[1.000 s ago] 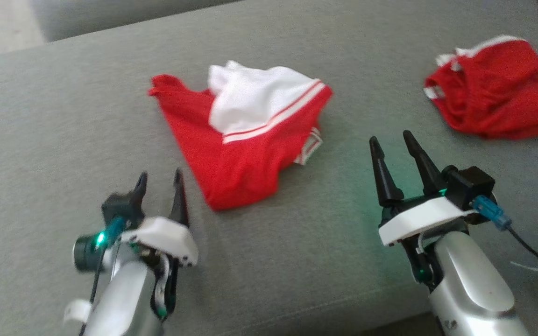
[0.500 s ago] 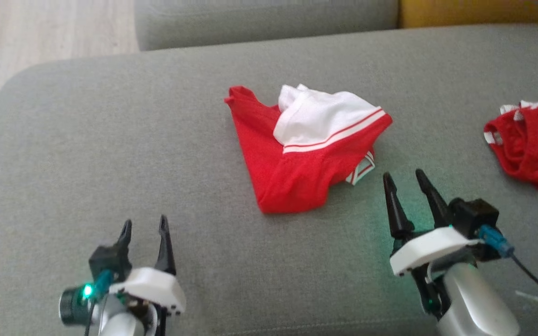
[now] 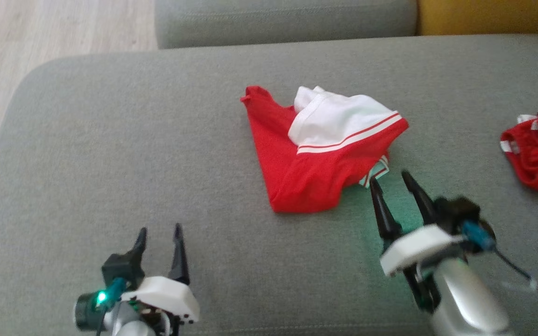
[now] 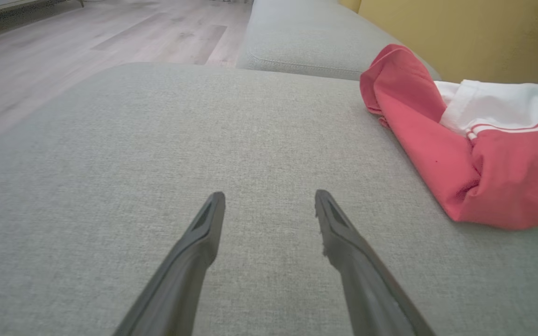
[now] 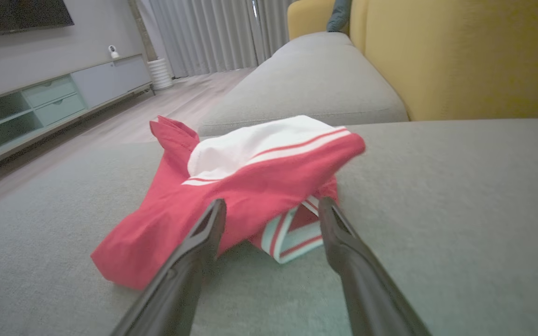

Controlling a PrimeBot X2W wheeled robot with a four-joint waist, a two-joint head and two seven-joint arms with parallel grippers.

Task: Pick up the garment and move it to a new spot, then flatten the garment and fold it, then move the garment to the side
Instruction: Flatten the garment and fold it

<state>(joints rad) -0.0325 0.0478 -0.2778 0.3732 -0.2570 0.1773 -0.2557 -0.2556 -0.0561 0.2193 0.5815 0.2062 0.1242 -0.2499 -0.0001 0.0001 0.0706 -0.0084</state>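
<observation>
Garment (image 3: 315, 158): red with a white panel and red-and-white striped trim, lying crumpled near the middle of the grey cushion (image 3: 110, 163), a little right of centre in the head view. The white panel is folded over its upper right part. A red corner sticks up at the far left end, and a striped edge (image 3: 375, 173) pokes out from under the near right side.

Left to right, head view:
- Pale wooden floor (image 3: 40, 28) beyond the cushion's rounded left corner.
- Left gripper (image 3: 160, 228) at the lower left, fingers spread and holding nothing, above plain cushion fabric. It is well apart from the garment. In the left wrist view the garment lies off to the right of both fingers, with only grey fabric ahead of them.
- A second grey cushion (image 3: 283, 18) runs along the far side, behind the garment.
- Right gripper (image 3: 389, 177) is just beside the garment's near right side, fingers parted, grasping nothing. In the right wrist view the striped edge lies in the gap ahead of the two fingers, and the red body spreads out beyond the left finger. Whether either tip touches cloth cannot be told. Green light from the wrist falls on the cushion here.
- Yellow backrest (image 3: 488, 16) at the far right.
- Another red garment (image 3: 537, 163) with white trim is bunched at the right edge of the cushion, well apart from the first and cut off by the frame.

The right wrist view also shows a low cabinet (image 5: 40, 102) and curtains (image 5: 213, 32) across the room.
</observation>
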